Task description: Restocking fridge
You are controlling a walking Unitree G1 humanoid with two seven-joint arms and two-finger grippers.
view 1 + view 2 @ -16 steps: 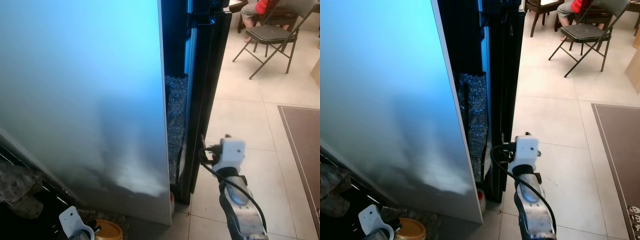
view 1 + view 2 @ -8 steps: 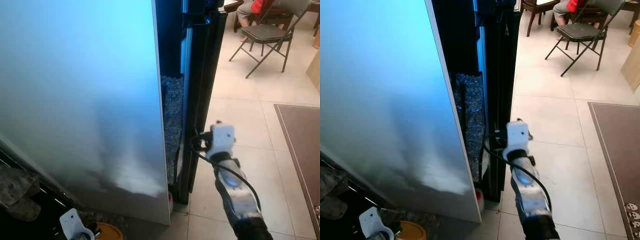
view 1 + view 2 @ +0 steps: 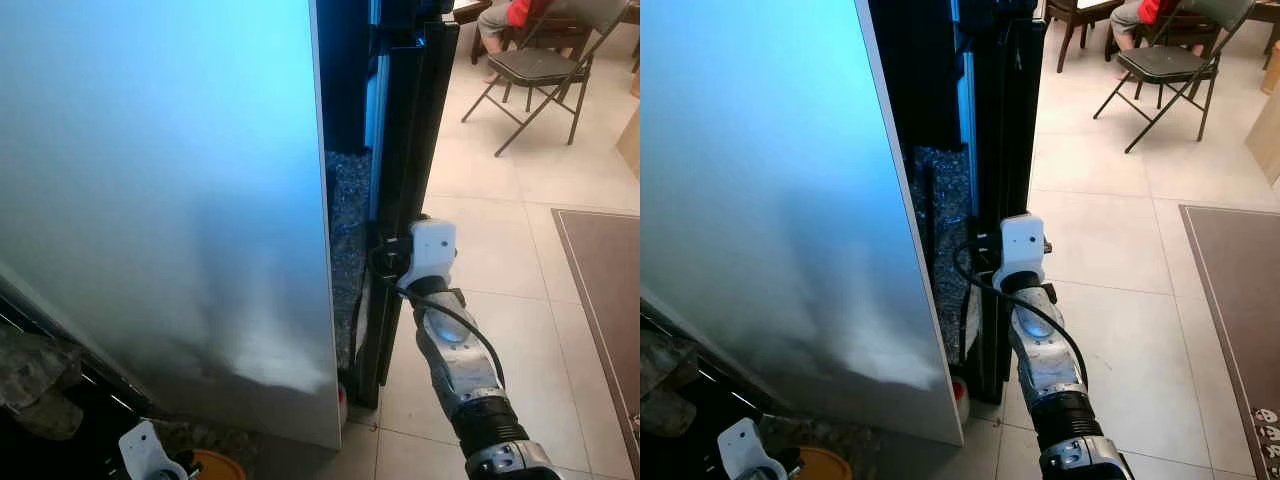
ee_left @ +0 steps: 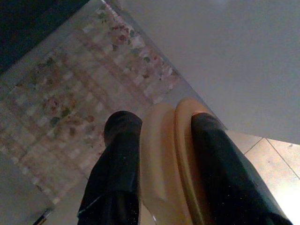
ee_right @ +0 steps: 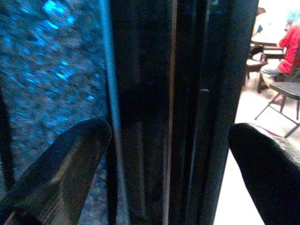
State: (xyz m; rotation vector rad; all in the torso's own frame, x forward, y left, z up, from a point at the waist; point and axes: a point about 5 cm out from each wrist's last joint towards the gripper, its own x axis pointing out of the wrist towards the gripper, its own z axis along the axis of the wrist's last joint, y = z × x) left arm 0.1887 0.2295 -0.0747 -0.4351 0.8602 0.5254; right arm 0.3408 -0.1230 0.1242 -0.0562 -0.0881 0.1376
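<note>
A tall silver fridge panel (image 3: pixel 160 180) stands on my left. Right of it rises a black door edge (image 3: pixel 405 150), with a narrow gap showing speckled stone (image 3: pixel 348 230) between them. My right gripper (image 5: pixel 171 140) is open, one finger (image 5: pixel 61 164) on either side of that black edge (image 5: pixel 187 93); its white wrist mount (image 3: pixel 432 245) sits right against the edge. Low on the left, my left gripper (image 4: pixel 164 124) is shut on a tan round rimmed object (image 4: pixel 168 164), which also peeks out orange (image 3: pixel 215 466) at the bottom of the left eye view.
Pale tiled floor (image 3: pixel 480 210) opens to the right of the fridge. A brown rug (image 3: pixel 605 290) lies at the far right. A folding chair (image 3: pixel 545 70) and a seated person in red (image 3: pixel 520 12) are at the back right. Dark clutter (image 3: pixel 40 390) sits low left.
My right arm has reached forward and to the left, bringing its gripper from beside the black door edge up against it. The left gripper still holds the tan object.
</note>
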